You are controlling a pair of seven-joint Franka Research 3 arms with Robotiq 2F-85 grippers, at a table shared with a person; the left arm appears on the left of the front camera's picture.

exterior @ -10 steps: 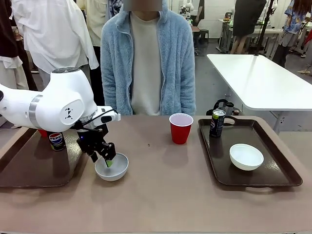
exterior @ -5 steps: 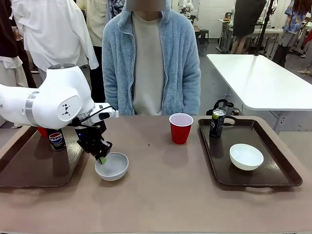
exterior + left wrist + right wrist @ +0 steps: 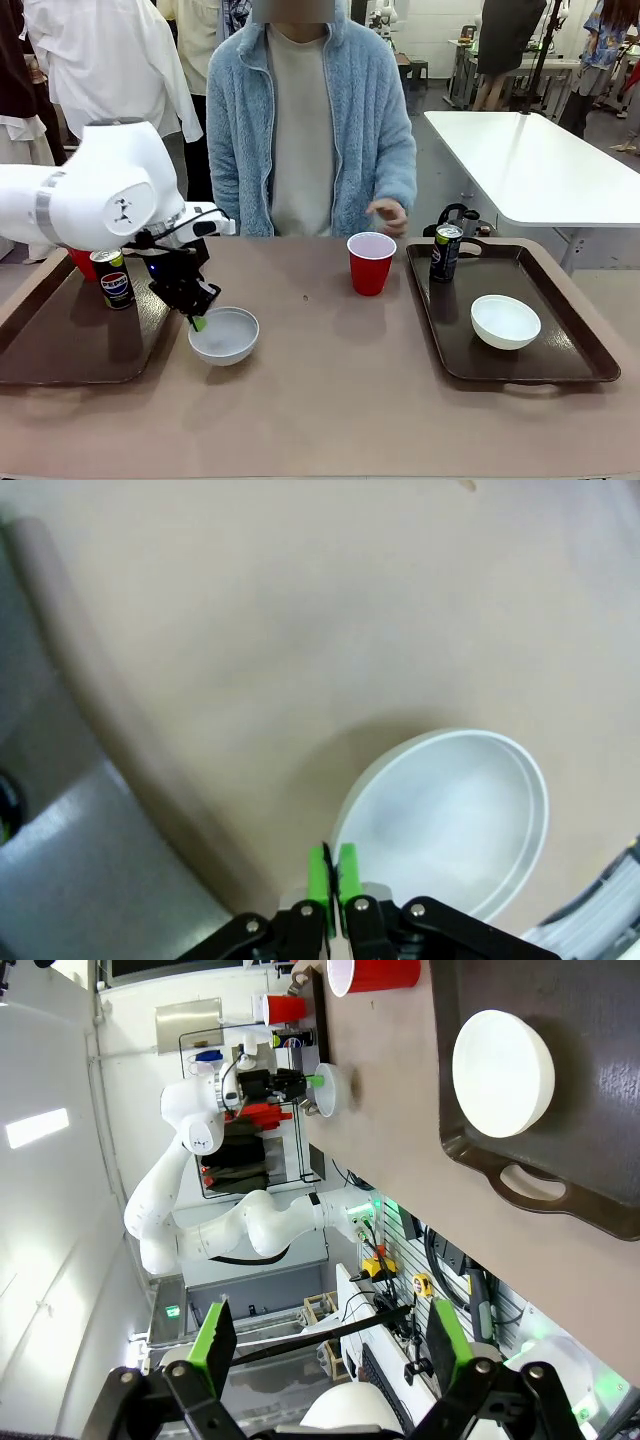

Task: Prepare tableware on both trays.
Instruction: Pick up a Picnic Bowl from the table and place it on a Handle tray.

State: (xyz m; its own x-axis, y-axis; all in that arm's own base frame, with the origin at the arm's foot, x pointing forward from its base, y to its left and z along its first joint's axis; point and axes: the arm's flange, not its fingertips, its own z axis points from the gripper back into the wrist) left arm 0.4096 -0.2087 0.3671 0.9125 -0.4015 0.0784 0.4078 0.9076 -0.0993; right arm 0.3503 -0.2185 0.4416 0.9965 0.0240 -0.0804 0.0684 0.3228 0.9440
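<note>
We see left gripper (image 3: 198,320) pinching rim of white bowl (image 3: 224,335) on table (image 3: 330,400), beside left tray (image 3: 60,345). Right gripper (image 3: 325,1345) spread, empty. Risk, we judge: thin rim pinch slips, bowl tips crossing tray rim.

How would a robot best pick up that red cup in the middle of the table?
Probably from above, pinching the rim of the red cup with one finger inside and one outside. It stands upright with its open mouth up, and the table around it is free, so a side grasp around its body would also work.
</note>
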